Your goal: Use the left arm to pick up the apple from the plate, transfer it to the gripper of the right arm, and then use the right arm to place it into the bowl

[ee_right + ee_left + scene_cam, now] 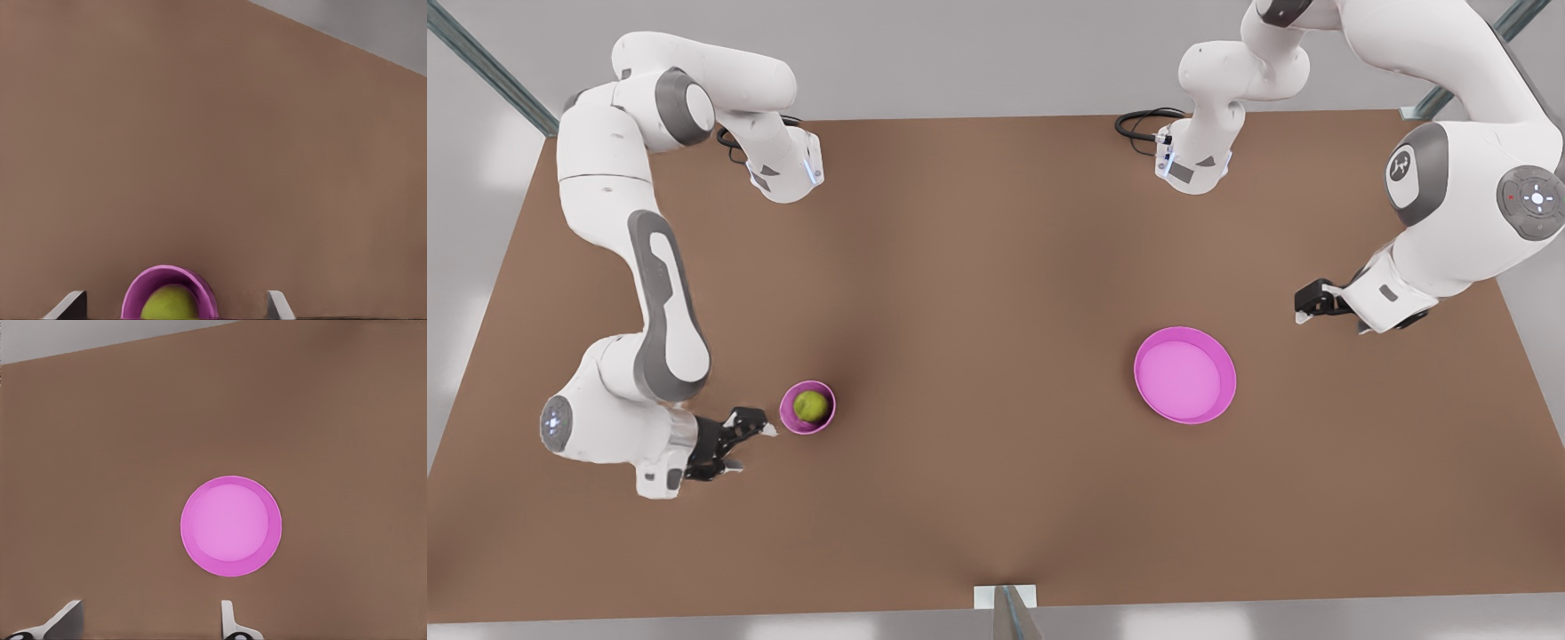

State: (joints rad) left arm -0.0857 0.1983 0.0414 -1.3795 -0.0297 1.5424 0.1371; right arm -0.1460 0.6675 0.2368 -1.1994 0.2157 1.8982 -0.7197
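The yellow-green apple (811,406) lies inside the small deep pink bowl (823,420) on the front view's left; the right wrist view shows the apple (169,305) in the bowl (143,283) too. My right gripper (751,447) hangs just beside that bowl, open, its pale fingertips (72,301) spread wide with nothing between them. The wide shallow pink plate (1185,374) lies bare on the front view's right, and the left wrist view looks at this plate (231,526). My left gripper (1309,303) hovers to the plate's far right, open, fingertips (227,613) apart.
The brown table (996,267) carries just the bowl and the plate, about a third of its width apart. Both arm bases stand at the far edge with black cables (1138,124). A small white bracket (1005,597) sits at the near edge.
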